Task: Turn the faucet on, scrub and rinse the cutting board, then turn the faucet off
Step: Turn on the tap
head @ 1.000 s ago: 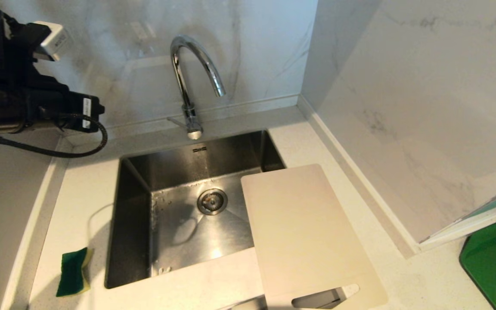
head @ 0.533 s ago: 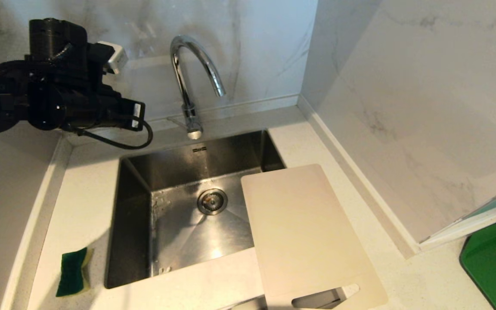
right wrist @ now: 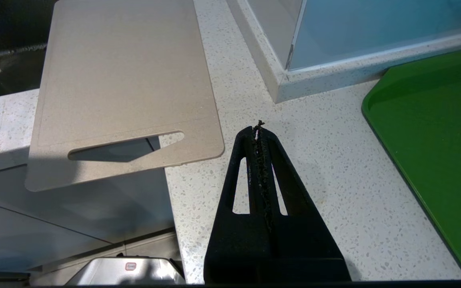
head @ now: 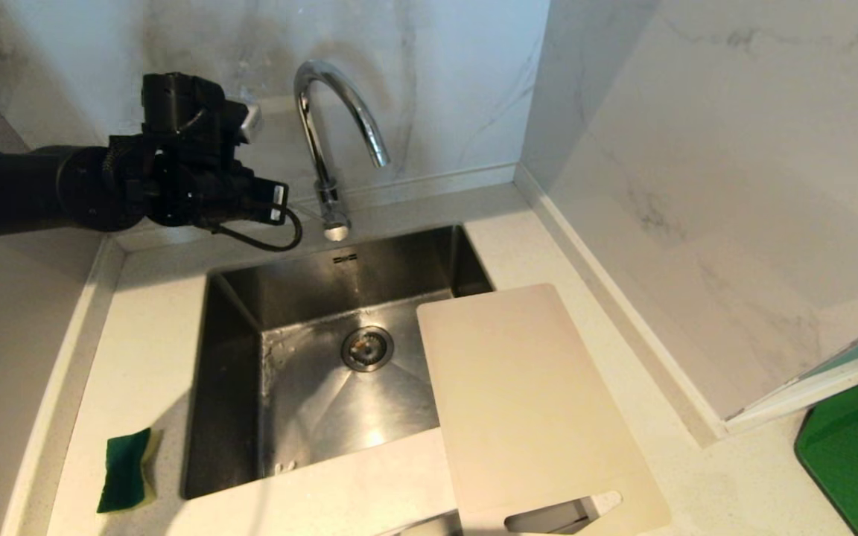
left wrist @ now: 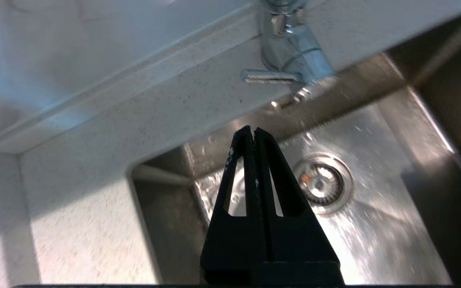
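I have the left gripper (left wrist: 253, 130) pressed fully closed on nothing, its matte black, tapered fingers meeting at a thin seam, held above the back left corner of the sink (head: 232, 357) and aimed near the thin flat lever at the foot of the faucet (head: 328, 126), without touching it. The faucet is polished chrome, a tall arched gooseneck against veined marble wall panels. The sink is a brushed steel rectangle with a round drain strainer (head: 367, 348). The cutting board (head: 526, 402), smooth off-white plastic with rounded corners and a slot handle, lies across the sink's right front corner, overhanging the speckled counter's (head: 146, 335) front edge. My right gripper (right wrist: 259, 129) is also closed and empty, over the counter between the board and a glossy green tray (right wrist: 434, 140). A green-and-yellow sponge (head: 127, 469) sits left of the sink.
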